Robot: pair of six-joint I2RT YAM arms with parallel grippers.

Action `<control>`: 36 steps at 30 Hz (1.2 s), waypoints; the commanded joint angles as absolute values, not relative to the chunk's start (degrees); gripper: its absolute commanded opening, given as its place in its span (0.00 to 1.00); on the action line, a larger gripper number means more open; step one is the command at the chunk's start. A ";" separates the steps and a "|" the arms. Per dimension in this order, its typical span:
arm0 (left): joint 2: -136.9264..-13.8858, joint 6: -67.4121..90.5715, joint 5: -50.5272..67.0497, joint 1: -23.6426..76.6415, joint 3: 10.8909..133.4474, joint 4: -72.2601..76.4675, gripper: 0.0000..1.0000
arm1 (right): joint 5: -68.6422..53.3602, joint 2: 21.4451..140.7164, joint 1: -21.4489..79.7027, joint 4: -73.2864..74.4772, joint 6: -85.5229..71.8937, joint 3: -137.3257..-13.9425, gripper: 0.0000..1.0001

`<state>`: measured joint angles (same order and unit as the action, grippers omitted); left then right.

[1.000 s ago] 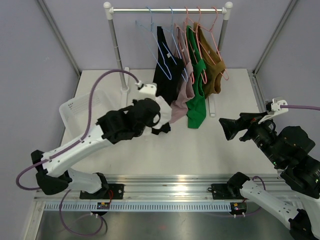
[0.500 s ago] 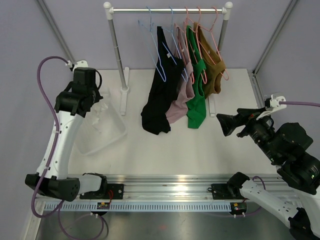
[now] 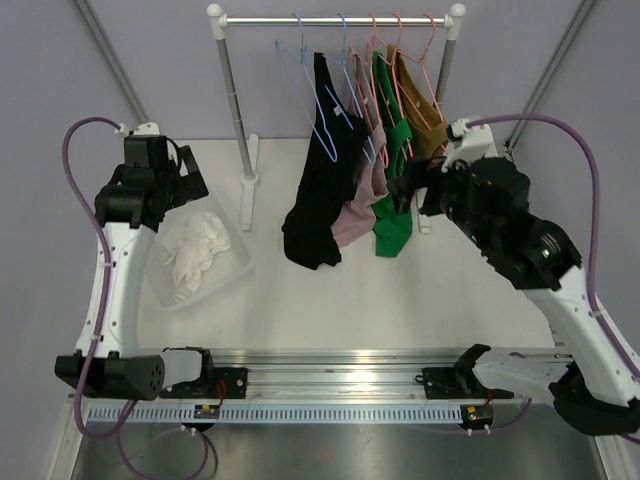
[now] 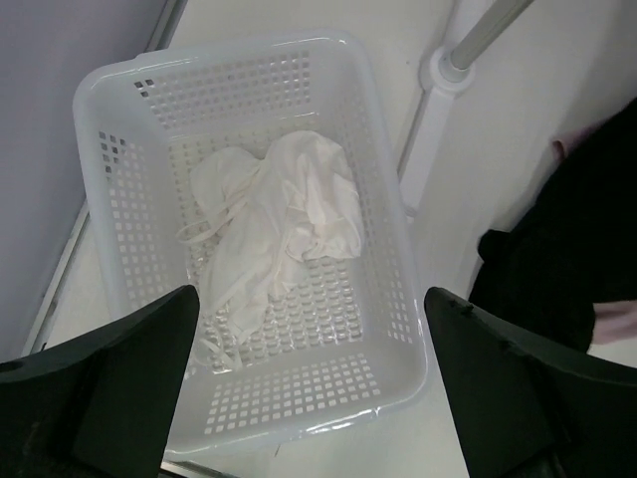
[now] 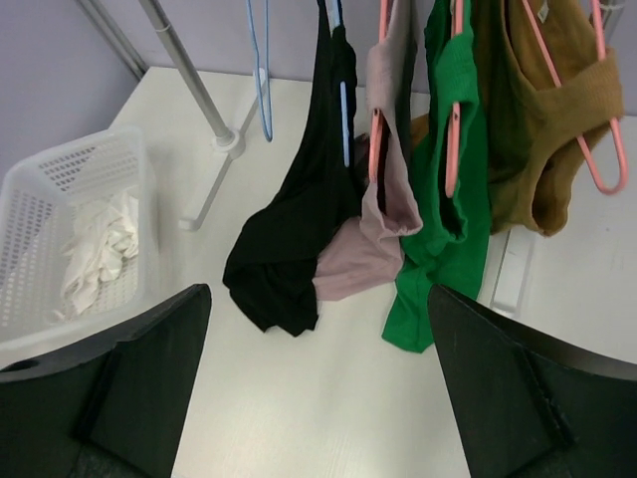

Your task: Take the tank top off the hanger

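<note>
A crumpled white tank top (image 4: 279, 219) lies in the white basket (image 4: 398, 249) at the table's left; it also shows as the white tank top (image 3: 195, 250) from above. My left gripper (image 4: 311, 334) hangs open above it, holding nothing. On the rail hang a black tank top (image 3: 318, 190) on a blue hanger (image 5: 343, 110), a mauve top (image 3: 362, 195), a green top (image 3: 393, 200) and a brown top (image 3: 425, 130) on pink hangers. An empty blue hanger (image 5: 259, 70) hangs left of them. My right gripper (image 3: 405, 190) is open, in front of the hanging tops.
The clothes rail (image 3: 335, 20) stands on a grey metal post (image 3: 235, 110) with its foot on the table beside the basket (image 3: 238, 268). Grey walls close in the table at the back and both sides. The brown top's hem hangs well above the tabletop.
My left arm swung from the rack to the basket, opened, and the white tank top now lies in the basket. My right arm moved from the right side in to the hanging tops.
</note>
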<state>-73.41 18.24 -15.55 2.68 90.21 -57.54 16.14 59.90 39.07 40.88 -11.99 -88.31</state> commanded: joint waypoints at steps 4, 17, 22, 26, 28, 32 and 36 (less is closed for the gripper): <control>-54.34 16.26 -5.46 2.64 79.05 -50.30 0.99 | 19.25 78.09 39.11 42.19 -6.86 -104.04 0.78; -32.08 16.70 2.82 4.30 57.22 -41.31 0.99 | 13.90 109.06 31.91 46.57 -0.88 -139.81 0.69; -33.48 16.44 2.72 5.45 57.04 -40.70 0.99 | 12.57 118.89 31.29 48.16 1.39 -152.04 0.59; -34.10 16.26 2.73 5.80 55.90 -39.73 0.99 | 12.66 121.46 30.67 45.28 2.11 -153.55 0.53; -34.01 16.08 2.37 5.80 54.41 -38.94 0.99 | 12.83 122.69 29.97 44.13 2.28 -153.89 0.49; -34.01 15.73 2.02 5.89 52.65 -37.88 0.99 | 12.83 124.36 29.44 42.10 2.90 -153.98 0.32; -34.62 15.65 3.07 5.89 51.94 -37.00 0.99 | 11.16 124.63 29.44 40.70 2.11 -154.60 0.15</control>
<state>-34.00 16.69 1.10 5.63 52.29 -41.30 12.97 125.14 29.58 44.80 1.78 -151.39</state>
